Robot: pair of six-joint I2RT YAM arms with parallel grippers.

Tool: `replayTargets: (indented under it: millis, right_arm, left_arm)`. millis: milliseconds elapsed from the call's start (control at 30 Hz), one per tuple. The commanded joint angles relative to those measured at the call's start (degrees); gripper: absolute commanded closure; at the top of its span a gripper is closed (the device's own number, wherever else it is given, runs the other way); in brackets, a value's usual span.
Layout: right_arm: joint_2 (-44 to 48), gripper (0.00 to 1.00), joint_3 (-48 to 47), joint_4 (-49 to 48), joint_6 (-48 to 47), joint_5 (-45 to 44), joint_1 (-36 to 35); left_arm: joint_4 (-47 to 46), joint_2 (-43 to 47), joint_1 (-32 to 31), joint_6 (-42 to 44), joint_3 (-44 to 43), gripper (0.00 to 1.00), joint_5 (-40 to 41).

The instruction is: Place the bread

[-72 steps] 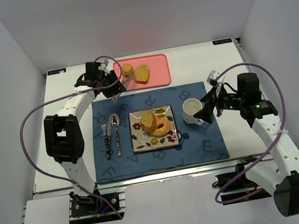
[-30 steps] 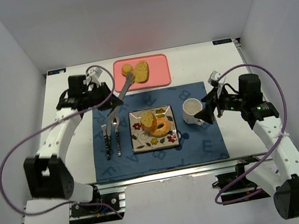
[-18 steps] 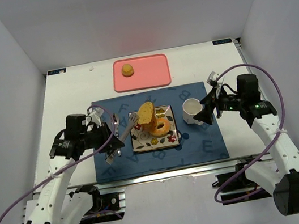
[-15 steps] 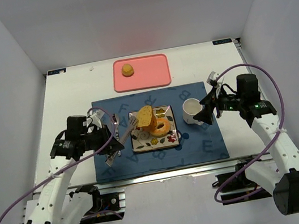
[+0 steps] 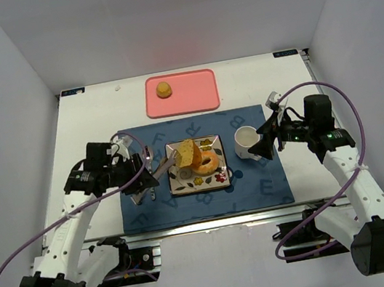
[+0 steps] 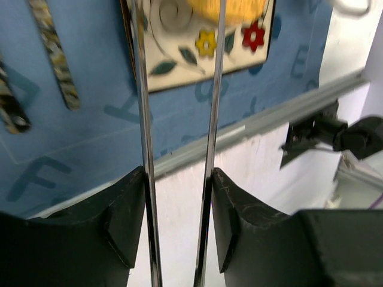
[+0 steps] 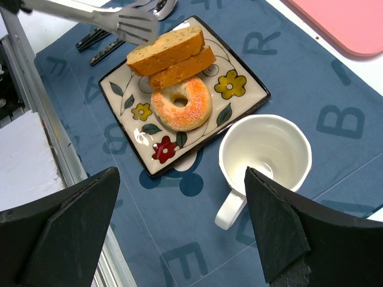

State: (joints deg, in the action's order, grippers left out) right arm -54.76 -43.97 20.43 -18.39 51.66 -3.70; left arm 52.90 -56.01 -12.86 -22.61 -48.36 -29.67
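I see a cream plate (image 7: 128,115) with red and yellow flowers, golden-brown bread (image 7: 167,55), a blue mat (image 7: 179,230) lettered darker blue, white mug (image 7: 265,149), pink tray (image 5: 192,93), silver tongs (image 7: 90,20).

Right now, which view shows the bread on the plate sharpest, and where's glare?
Right wrist view: slices and ring on the plate sharp, evenly lit. Left wrist view: shiny tongs glint, bread cropped at top. Top view: clear but small, pink tray tints the back wall.
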Motion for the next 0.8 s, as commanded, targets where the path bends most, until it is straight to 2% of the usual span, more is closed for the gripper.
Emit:
replayTargets:
  millis: [0,133,200,300,333,433,500,533,600,667,767]
  right_arm:
    - [0.71,0.11,-0.42,-1.53,0.29,1.6,0.36]
    - [0.71,0.11,-0.51,-1.44,0.11,1.6,0.36]
    - [0.71,0.11,-0.6,-1.35,-0.06,1.6,0.36]
    - [0.8,0.11,-0.6,-1.44,-0.24,1.6,0.36]
    - [0.8,0.11,-0.6,-1.35,-0.41,1.6,0.36]
    - [1.06,0.11,-0.51,-1.35,-0.85,1.43,0.36]
    - [1.32,0.11,-0.16,-1.53,-0.86,1.43,0.36]
    - [1.5,0.11,0.11,-1.7,-0.86,1.43,0.36]
    - [1.59,0.11,0.28,-1.79,-0.86,1.43,0.36]
    - [1.68,0.11,0.28,-1.44,-1.9,1.43,0.36]
    - [1.85,0.11,0.02,-0.21,-4.1,0.9,0.36]
  left_arm:
    - [-0.43,2.57,0.03,-1.11,-4.2,0.45,4.61]
    - [-1.66,4.24,-0.06,-3.05,-6.39,0.47,8.12]
    - [-2.1,4.15,0.03,-3.58,-7.89,0.52,10.32]
    - [-3.59,2.93,0.21,-3.49,-8.77,0.64,13.84]
    - [-4.12,2.4,0.47,-3.41,-8.86,0.73,15.16]
    - [-6.05,-0.15,1.87,-2.97,-9.12,0.86,19.28]
    - [-9.04,-1.99,3.19,-2.0,-7.98,0.93,25.87]
    - [-11.48,-3.3,5.02,-0.78,-6.94,0.95,32.59]
    - [-14.48,-4.62,8.88,-0.16,-5.62,0.91,39.31]
    - [-22.18,-5.95,12.15,2.73,-3.33,0.84,43.1]
    - [-32.11,-10.16,18.39,9.65,1.24,0.83,43.21]
